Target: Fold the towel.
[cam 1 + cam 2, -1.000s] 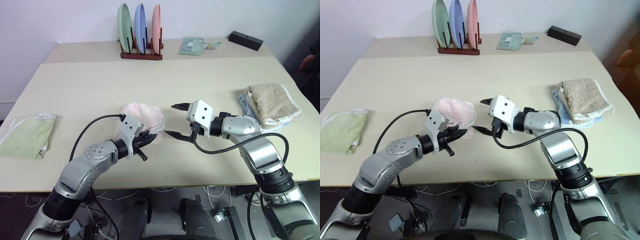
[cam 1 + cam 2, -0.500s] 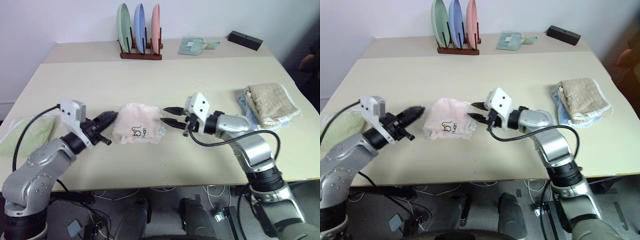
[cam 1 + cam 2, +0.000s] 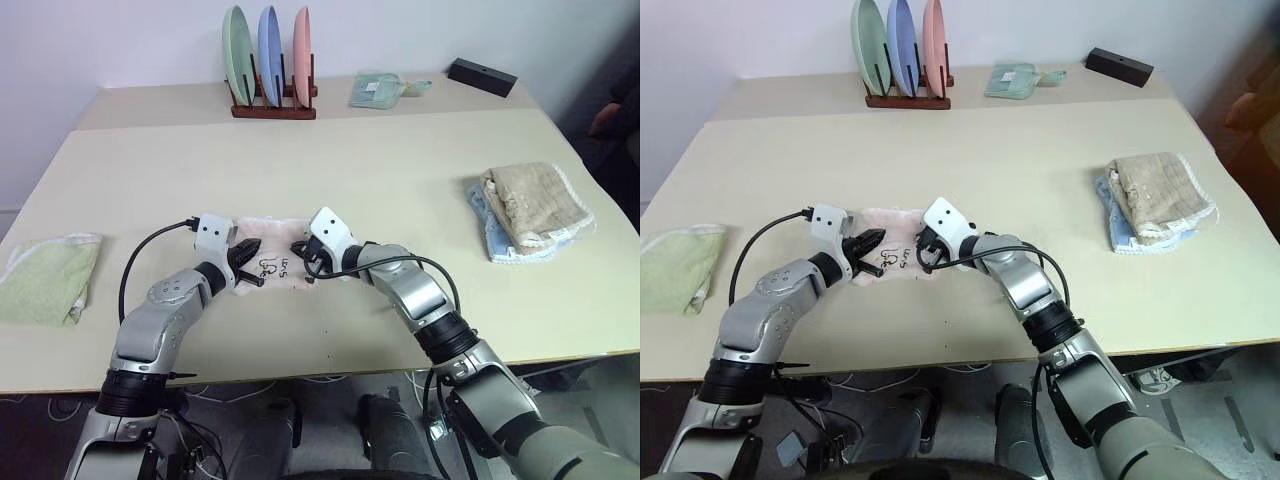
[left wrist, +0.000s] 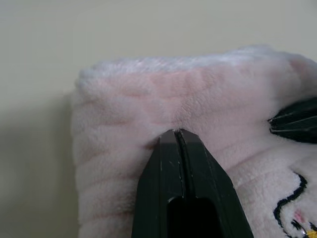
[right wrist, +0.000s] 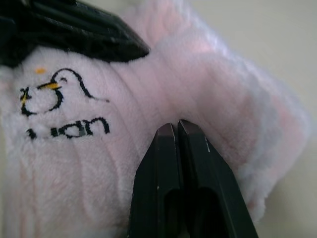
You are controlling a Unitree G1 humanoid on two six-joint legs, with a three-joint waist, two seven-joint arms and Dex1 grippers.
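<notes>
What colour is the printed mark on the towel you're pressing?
Black outline and lettering with small yellow touches on the pale pink towel, clearest in the right wrist view.

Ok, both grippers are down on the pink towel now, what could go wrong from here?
Left gripper and right gripper are shut, tips pressed into the towel; no pile shows between them, so a lift may leave it behind. The tips sit close over the small bundle and may collide. Dragging could bunch it further.
</notes>
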